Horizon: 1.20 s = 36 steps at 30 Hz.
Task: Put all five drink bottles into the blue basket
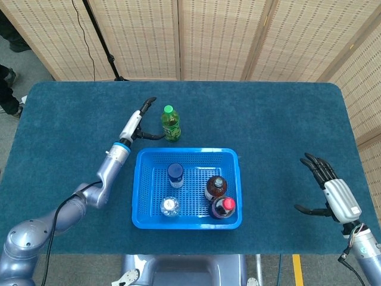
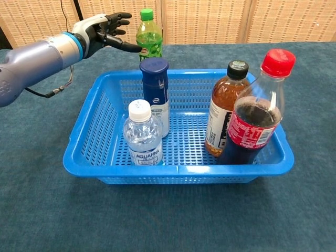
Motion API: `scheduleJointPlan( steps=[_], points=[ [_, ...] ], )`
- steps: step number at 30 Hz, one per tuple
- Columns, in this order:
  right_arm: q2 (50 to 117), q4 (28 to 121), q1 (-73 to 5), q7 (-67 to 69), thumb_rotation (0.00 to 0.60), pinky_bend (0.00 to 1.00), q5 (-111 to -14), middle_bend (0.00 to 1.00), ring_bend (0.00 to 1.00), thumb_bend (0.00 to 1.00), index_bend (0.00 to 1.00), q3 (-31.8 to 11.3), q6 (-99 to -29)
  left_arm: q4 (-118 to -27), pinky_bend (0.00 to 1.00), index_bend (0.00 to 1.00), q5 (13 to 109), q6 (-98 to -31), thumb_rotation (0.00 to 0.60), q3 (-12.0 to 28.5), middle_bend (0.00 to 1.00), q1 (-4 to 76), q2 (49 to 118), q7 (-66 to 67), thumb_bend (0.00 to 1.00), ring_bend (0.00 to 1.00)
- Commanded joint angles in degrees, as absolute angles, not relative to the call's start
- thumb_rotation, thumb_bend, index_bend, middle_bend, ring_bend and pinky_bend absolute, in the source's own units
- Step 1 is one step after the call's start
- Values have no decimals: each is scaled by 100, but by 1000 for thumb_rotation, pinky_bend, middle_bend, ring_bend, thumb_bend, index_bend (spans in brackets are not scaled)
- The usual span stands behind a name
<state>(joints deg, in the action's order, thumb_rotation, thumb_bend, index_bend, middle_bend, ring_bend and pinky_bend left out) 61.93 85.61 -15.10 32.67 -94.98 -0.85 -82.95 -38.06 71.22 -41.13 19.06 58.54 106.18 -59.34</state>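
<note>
Green bottle [image 1: 171, 123] upright just beyond basket [image 1: 144, 192] rim; left hand [image 1: 138, 123] fingers released beside it, right hand [image 1: 331, 190] spread

My left hand [image 2: 102, 29] is reaching toward the green bottle [image 2: 149, 38] standing behind the blue basket [image 2: 178, 170], fingers apart, one fingertip just at its side. Four bottles are standing upright inside the basket on the counter [image 2: 47, 210].

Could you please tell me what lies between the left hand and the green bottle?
Nothing: in the head view only bare table cloth separates the left hand from the green bottle, though one finger reaches nearly to it.
</note>
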Motion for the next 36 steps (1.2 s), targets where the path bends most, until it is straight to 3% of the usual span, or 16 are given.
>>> scheduleJointPlan(
  steps=[1,7,12,15,19,25,32,36],
  points=[
    [6178,8548,-1504,3309,600,0,-9476,0,0,0,0,-97,-8301,-3508,0,0,7066,-3884,600,2013,0,6056,10852,-6014,123,0],
    [6158,8521,-1490,3366,600,0,-9438,0,0,0,0,-117,-8312,-3069,0,0,7025,-3593,600,2129,0,6294,11144,-6181,177,0],
    [6139,8520,-1469,3396,600,0,-9414,0,0,0,0,-139,-8347,-2736,0,0,6912,-3445,600,2307,0,6496,11379,-6290,408,0],
    [6130,8521,-1457,3416,600,0,-9408,0,0,0,0,-147,-8367,-2517,89,18,6780,-3440,600,2436,15,6586,11532,-6171,538,18],
    [6124,8509,-1449,3440,600,0,-9406,0,0,0,0,-151,-8372,-2291,286,326,6574,-3498,600,2615,265,6692,11722,-5848,628,226],
    [6129,8504,-1445,3439,600,0,-9406,0,0,0,0,-159,-8372,-2394,360,493,6468,-3599,600,2726,407,6676,11707,-5608,649,346],
    [6139,8512,-1449,3422,600,0,-9405,0,0,0,0,-163,-8354,-2958,367,515,6601,-3989,600,2692,427,6415,11372,-5588,646,365],
    [6141,8546,-1441,3369,600,0,-9460,0,0,0,0,-149,-8384,-3735,370,520,6856,-4594,600,2600,431,6072,10891,-5556,644,369]
  ],
)
